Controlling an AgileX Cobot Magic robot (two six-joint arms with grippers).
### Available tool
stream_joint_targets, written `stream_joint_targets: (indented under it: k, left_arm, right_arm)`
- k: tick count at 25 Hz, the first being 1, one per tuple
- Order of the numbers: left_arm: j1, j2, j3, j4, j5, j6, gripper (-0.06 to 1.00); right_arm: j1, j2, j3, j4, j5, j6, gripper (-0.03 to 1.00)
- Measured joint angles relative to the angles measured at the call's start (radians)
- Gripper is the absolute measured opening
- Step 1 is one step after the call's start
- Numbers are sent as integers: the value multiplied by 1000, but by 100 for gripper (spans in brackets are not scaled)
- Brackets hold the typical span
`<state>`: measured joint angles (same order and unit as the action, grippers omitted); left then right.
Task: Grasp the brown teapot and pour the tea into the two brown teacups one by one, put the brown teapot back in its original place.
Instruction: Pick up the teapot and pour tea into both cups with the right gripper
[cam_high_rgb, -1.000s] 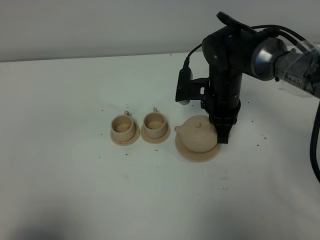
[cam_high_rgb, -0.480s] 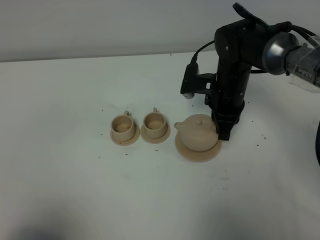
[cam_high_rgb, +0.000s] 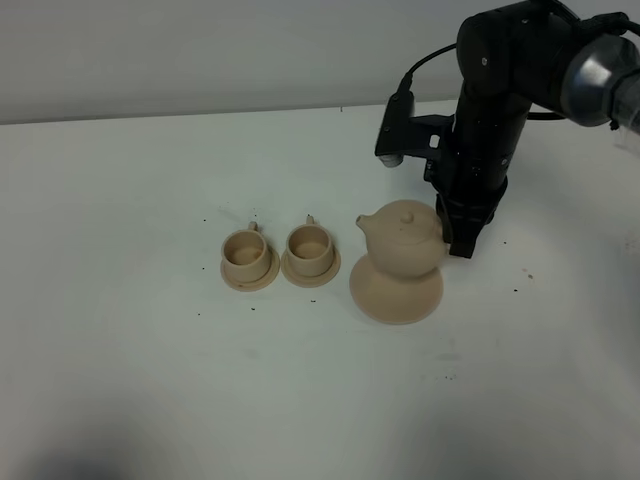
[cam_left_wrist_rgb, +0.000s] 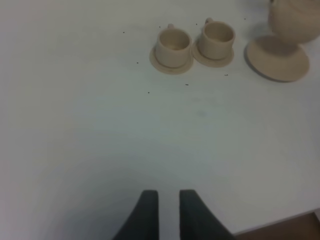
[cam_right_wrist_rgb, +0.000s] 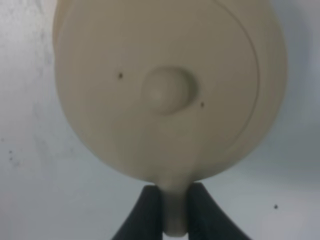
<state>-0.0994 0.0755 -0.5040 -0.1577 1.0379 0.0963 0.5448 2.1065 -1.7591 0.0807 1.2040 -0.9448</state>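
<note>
My right gripper (cam_right_wrist_rgb: 174, 196) is clamped on the handle (cam_right_wrist_rgb: 174, 222) of the pot (cam_high_rgb: 403, 240), one finger on each side of the loop. The pot hangs just above its plate (cam_high_rgb: 395, 300), clear of it, with the spout (cam_high_rgb: 364, 222) turned towards the cups (cam_high_rgb: 309, 245). The plate lies a little right of the middle of the worktop (cam_high_rgb: 120, 350). The cups stand just beside it on the left, each on its own saucer. My left gripper (cam_left_wrist_rgb: 169, 202) waits by an edge of the worktop, well apart from all this, its jaws a little apart with nothing between them.

I take the pot for hard, smooth ceramic: stiff, slippery and quick to chip. The handle is the right hold but a narrow one. The whole body hangs off to one side of my pinch, so it will want to swivel between my fingers. I cannot see the tea, but if the pot is full it will be heavier, and the load will shift as I tip it. The lid (cam_right_wrist_rgb: 167, 90) looks merely seated, so a steep tilt could shed it. The cups are small and light, and a nudge from the spout could push them.
</note>
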Motion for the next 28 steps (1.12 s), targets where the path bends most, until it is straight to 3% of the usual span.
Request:
stream_joint_targets:
  k: [28]
  left_arm:
    - [0, 0, 0, 0, 0, 0, 15]
  right_arm:
    - [31, -15, -10, -35, 15, -7, 11]
